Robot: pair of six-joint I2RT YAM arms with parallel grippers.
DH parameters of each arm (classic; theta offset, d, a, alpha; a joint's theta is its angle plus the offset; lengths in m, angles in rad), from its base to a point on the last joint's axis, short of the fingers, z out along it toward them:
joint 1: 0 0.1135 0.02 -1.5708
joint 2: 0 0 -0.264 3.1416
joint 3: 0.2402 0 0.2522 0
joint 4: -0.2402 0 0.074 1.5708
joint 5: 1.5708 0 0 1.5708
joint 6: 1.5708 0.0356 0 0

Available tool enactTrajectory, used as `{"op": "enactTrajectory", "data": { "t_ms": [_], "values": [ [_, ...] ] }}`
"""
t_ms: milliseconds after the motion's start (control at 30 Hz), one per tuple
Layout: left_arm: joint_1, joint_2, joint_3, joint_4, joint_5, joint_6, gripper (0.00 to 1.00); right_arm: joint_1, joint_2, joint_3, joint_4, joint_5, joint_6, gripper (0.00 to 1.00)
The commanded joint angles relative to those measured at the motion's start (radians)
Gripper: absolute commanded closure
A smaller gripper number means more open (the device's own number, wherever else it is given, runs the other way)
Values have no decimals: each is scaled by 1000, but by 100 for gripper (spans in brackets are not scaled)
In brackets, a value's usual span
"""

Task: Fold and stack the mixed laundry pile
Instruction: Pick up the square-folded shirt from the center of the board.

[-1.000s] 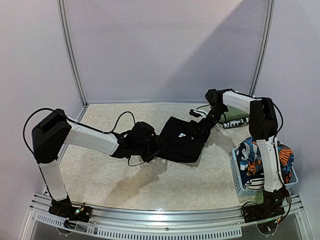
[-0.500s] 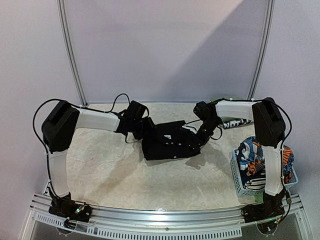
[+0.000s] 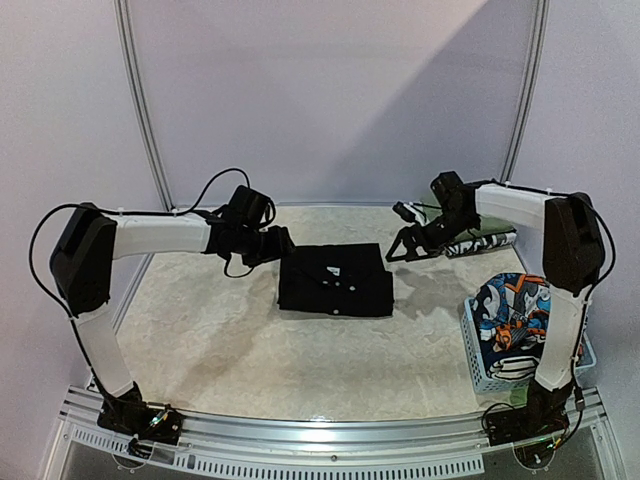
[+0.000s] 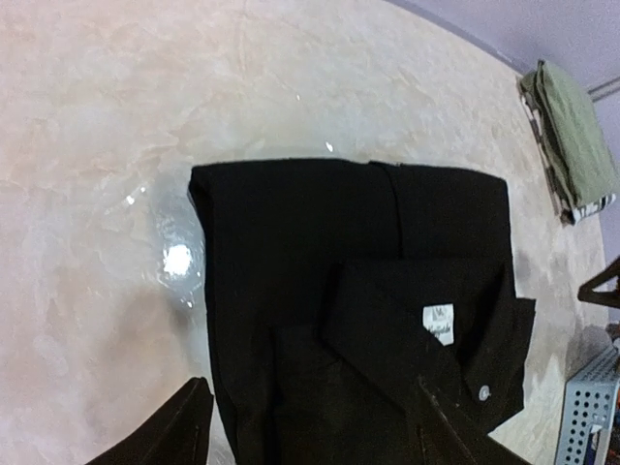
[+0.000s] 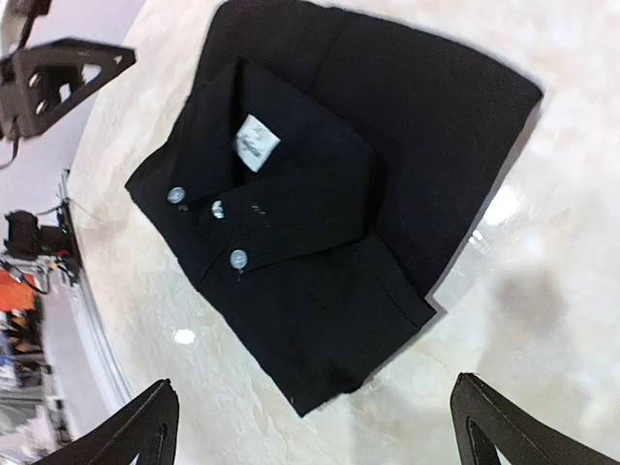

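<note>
Laundry is sitting in three places on the bench (image 3: 220, 330). At its middle, the black shirt (image 3: 335, 280) is lying flat as a neat folded rectangle, with the collar turned up on top and showing a small white label (image 5: 258, 143) and pale buttons (image 5: 237, 258). To the right, at the near edge, the cartoon-print garment (image 3: 515, 315) in orange, blue and white is bulging out of the pale blue lattice basket (image 3: 480, 362). At the far right, a black-and-white printed piece (image 3: 470, 246) is lying folded under the olive-green cloth (image 3: 492, 234), well apart from the shirt.

Both arms are reaching in from the sides toward the shirt's far corners. The left tool (image 3: 280, 245) is hanging just beside the far left corner, its jaws standing well apart and gripping nothing; in the left wrist view its two dark fingers (image 4: 170, 431) are framing the shirt from above without touching it. The right tool (image 3: 405, 248) is hovering near the far right corner, between the shirt and the olive-green stack, with its jaws spread fully wide and nothing between them. The right wrist view is showing its fingers (image 5: 136, 431) far apart over bare bench beside the shirt's edge.
</note>
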State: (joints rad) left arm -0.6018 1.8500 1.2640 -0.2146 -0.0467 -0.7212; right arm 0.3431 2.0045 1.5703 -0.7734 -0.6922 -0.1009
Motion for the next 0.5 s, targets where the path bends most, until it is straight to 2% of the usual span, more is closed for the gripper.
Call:
{"op": "enactTrajectory", "data": {
  "t_ms": [0,133,267,467],
  "values": [
    [-10,-19,-67,34,139,54,29,2,147,-26,70,-112,119,1],
    [-40,-27,-54,22,189,95,29,2,209,-36,105,-121,169,1],
    [-60,32,31,-65,204,146,28,3,255,-35,109,-131,185,1],
    [-62,156,133,-206,150,181,33,12,334,-14,119,-168,204,2]
  ]
}}
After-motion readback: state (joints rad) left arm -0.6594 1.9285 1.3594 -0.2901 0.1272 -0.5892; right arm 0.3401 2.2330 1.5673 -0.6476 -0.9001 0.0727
